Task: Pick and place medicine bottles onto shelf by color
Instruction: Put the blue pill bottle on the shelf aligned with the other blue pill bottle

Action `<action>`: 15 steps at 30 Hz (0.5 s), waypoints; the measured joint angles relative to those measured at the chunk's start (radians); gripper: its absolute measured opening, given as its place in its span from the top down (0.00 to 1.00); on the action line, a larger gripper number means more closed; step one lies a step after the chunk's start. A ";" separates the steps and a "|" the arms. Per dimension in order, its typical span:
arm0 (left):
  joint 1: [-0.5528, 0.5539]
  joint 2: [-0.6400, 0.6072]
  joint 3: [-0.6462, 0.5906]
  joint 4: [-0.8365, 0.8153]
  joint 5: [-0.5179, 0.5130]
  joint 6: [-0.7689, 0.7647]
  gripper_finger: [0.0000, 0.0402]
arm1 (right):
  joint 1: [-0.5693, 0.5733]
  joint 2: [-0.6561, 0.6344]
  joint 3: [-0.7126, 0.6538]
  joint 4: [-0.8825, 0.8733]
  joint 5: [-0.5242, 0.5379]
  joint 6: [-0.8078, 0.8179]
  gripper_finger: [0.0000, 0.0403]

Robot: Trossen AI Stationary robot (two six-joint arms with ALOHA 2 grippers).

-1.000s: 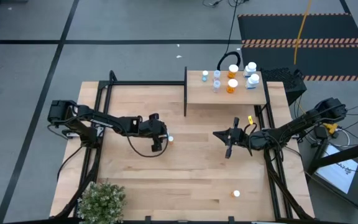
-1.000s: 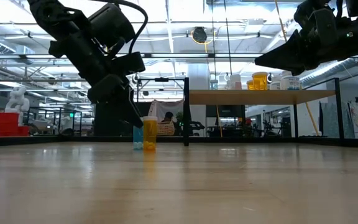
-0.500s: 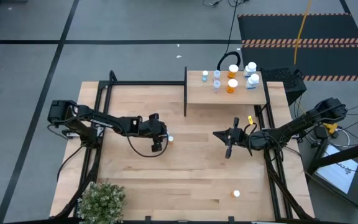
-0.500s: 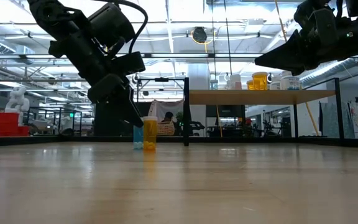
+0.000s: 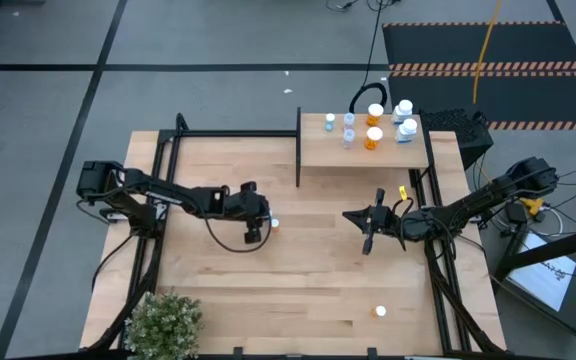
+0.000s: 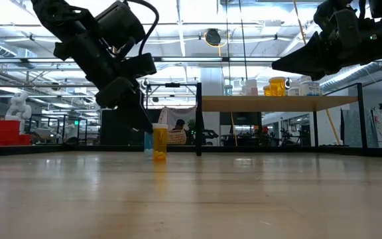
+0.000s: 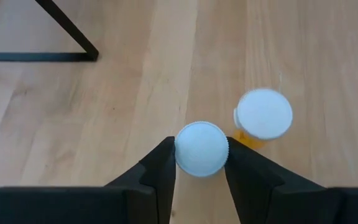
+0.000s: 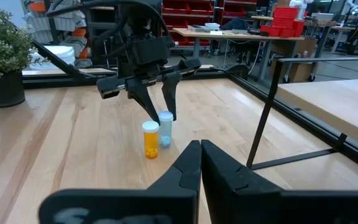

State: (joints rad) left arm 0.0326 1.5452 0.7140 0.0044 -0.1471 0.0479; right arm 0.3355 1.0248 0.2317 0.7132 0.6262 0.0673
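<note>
Change since a second ago: left gripper (image 7: 201, 171) has drawn its fingers in around the pale blue bottle (image 7: 201, 148); in the low view the arm sits a touch farther right, that bottle still showing. Bottles and right arm have not moved.
Left gripper: at table centre-left, pointing down; fingers hug the white cap of the pale blue bottle on both sides, and the bottle stands on the wood.
Right gripper (image 8: 200, 163): hangs above the table at about 3 o'clock from centre, fingers pressed together, holding nothing.
Bottles on the table: three in all. The pale blue one in the grip; an orange one (image 7: 263, 118) just beside it, toward 3 o'clock in the high view; a lone orange one (image 5: 379, 312) near the 5 o'clock corner, well apart.
Bottles on the shelf (image 5: 318, 152): seven counted from above at its far end: two orange, five pale or clear, two of them larger.
Shelf: raised wood panel at 1 o'clock of the table, black upright along its left edge.
Around: potted plant (image 5: 163, 322) at the 7 o'clock corner; black frame rails (image 5: 236, 133) along the table's sides.
In the way: the orange neighbour crowds the gripped bottle, close by one finger.
</note>
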 joint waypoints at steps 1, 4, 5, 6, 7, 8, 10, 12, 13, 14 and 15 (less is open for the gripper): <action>0.000 0.000 0.006 -0.005 0.000 0.001 0.69 | 0.000 0.000 0.000 0.000 0.000 0.000 0.99; 0.000 0.000 0.038 -0.047 0.000 0.014 0.69 | 0.000 0.000 0.000 0.000 0.000 0.000 0.99; 0.000 0.000 0.054 -0.069 -0.001 0.020 0.69 | 0.000 0.000 0.000 0.000 0.000 0.000 0.99; 0.000 0.000 0.072 -0.091 -0.001 0.023 0.69 | 0.000 0.000 0.000 0.000 0.000 0.000 0.99; 0.000 0.000 0.089 -0.110 -0.001 0.026 0.69 | 0.000 0.000 0.000 0.000 0.000 0.000 0.99; 0.000 0.000 0.109 -0.135 -0.001 0.030 0.69 | 0.000 0.000 0.000 0.000 0.000 0.000 0.99; 0.000 0.000 0.146 -0.183 -0.001 0.042 0.69 | 0.000 0.000 0.000 0.000 0.000 0.000 0.99; 0.000 0.000 0.187 -0.226 -0.001 0.054 0.69 | 0.000 0.000 0.000 0.000 0.000 0.000 0.99; 0.000 -0.001 0.206 -0.245 -0.001 0.062 0.69 | 0.000 0.000 0.000 0.000 0.000 0.000 0.99; 0.001 -0.001 0.225 -0.265 -0.003 0.070 0.69 | 0.000 0.000 0.000 0.000 0.000 0.000 0.99; 0.001 -0.001 0.243 -0.280 -0.005 0.076 0.69 | 0.000 0.000 0.000 0.000 0.000 0.000 0.99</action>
State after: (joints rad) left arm 0.0334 1.5444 0.9565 -0.2756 -0.1523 0.1240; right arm 0.3355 1.0248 0.2317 0.7131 0.6262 0.0669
